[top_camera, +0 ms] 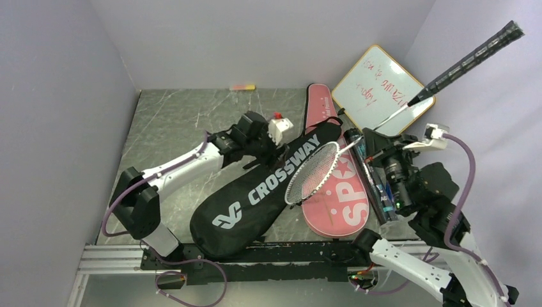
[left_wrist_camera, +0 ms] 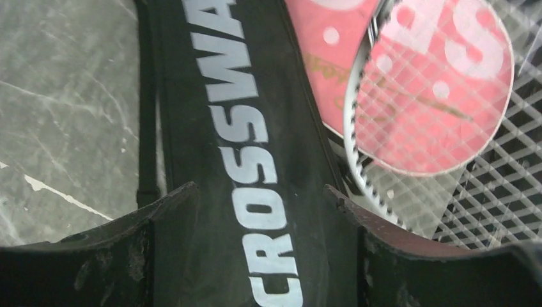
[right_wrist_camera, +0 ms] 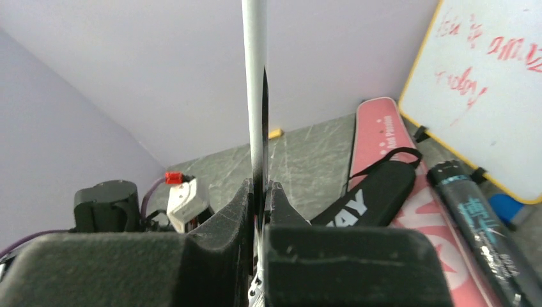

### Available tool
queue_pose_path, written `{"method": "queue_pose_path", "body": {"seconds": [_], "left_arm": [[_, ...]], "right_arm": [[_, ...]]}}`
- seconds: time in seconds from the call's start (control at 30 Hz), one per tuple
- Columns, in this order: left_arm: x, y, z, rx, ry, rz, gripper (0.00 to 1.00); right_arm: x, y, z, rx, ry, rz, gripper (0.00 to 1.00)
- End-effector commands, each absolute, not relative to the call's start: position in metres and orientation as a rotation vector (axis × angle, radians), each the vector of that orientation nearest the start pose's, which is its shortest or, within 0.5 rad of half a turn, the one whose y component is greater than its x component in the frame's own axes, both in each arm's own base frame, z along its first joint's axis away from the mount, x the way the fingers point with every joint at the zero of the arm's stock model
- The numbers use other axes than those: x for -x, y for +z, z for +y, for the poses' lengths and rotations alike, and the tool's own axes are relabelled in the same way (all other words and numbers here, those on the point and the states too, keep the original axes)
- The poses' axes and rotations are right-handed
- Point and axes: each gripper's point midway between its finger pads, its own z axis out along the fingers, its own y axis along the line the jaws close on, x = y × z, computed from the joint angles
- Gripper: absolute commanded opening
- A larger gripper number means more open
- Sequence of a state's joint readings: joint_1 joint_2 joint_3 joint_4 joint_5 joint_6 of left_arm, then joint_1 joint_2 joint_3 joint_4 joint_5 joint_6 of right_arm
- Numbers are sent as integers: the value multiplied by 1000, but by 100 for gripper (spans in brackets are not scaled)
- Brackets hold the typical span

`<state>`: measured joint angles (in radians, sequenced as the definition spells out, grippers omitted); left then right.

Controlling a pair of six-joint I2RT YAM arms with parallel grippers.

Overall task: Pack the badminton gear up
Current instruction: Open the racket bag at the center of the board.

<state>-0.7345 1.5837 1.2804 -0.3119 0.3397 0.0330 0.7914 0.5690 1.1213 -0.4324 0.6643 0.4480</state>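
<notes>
While the right gripper (right_wrist_camera: 261, 192) has its 2 fingers pinched tight on the thin shaft of the white-framed racket (top_camera: 313, 173), the racket sits tilted: strung head low over both covers, black grip raised toward the right wall, past the whiteboard (top_camera: 377, 86). Can't tell if the head touches anything below. The left gripper (left_wrist_camera: 259, 192) is spread wide, holding nothing, w/ the black "CROSSWAY" cover (top_camera: 255, 195) running btwn its 2 fingers near the middle; contact w/ the fabric can't be made out. That cover lies diagonally from the near edge by the left arm's base toward far right, its narrow end lapping over the pink "SPORT" cover (top_camera: 339, 208), which lies front-to-back, right of centre. The dark tube (top_camera: 381, 192) lies just beside the pink cover's right edge, below the right arm. A small marker (top_camera: 241, 87) rests at the back wall.
</notes>
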Motion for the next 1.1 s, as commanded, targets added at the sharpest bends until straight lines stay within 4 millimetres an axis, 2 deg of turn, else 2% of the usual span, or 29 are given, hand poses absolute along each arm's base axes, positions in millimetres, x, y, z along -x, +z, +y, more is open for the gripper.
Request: {"method": "queue_pose_path", "body": {"seconds": [0.0,0.1,0.2,0.3,0.4,0.53,0.63,0.8,1.03,1.07], "left_arm": [[-272,194,-347,-1167,-603,1929,75],[-257,179,-353,-1209,-592,1943,80],[-242,165,-362,-1256,-600,1956,91],[-228,144,-370,-1311,-557,1978,96],[-223,126,-371,-1333,-448,2030,96],[-215,109,-377,-1321,-409,2064,96],[-210,96,-381,-1303,-372,2090,92],[-217,80,-376,-1266,-252,2138,90],[-214,58,-379,-1310,-226,2186,84],[-215,55,-378,-1312,-210,2193,80]], "right_arm": [[-192,431,50,-263,429,1480,0],[-185,434,39,-266,400,1482,0],[-178,437,24,-294,375,1477,0],[-170,441,10,-341,367,1447,0],[-164,445,1,-370,382,1420,0],[-159,449,-2,-378,409,1404,0],[-159,449,-2,-376,416,1401,0],[-156,452,-1,-367,430,1401,0],[-151,456,-7,-367,436,1387,0],[-150,457,-8,-369,437,1383,0]]}}
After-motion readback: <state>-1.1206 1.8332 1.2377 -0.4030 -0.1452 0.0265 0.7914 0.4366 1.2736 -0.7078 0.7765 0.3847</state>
